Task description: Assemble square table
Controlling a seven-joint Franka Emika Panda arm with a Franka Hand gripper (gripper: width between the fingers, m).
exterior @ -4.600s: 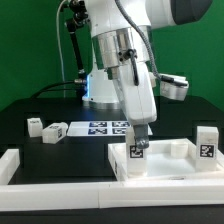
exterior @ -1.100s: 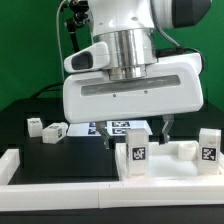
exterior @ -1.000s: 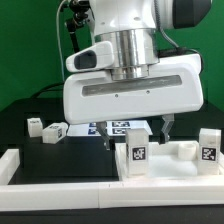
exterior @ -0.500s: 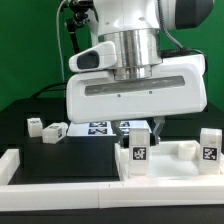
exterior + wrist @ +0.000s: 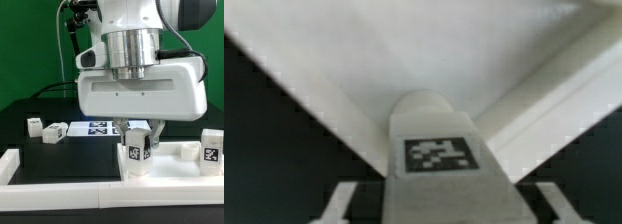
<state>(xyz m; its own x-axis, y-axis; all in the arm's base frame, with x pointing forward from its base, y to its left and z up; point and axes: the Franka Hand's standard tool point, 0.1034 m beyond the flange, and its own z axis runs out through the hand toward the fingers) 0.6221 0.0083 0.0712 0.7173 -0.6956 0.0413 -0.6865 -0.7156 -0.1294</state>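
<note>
Counter point(image 5: 70, 148) in the exterior view carried the tabletop slab point(image 5: 175, 158) at that view's right. The end effector point(image 5: 137, 135) straddled an upright leg post point(image 5: 135, 151) at the slab's left corner, seemingly to grasp it. In the wrist view the post stood between the fingers point(image 5: 342, 200); whether they clamped it was unclear.
</note>
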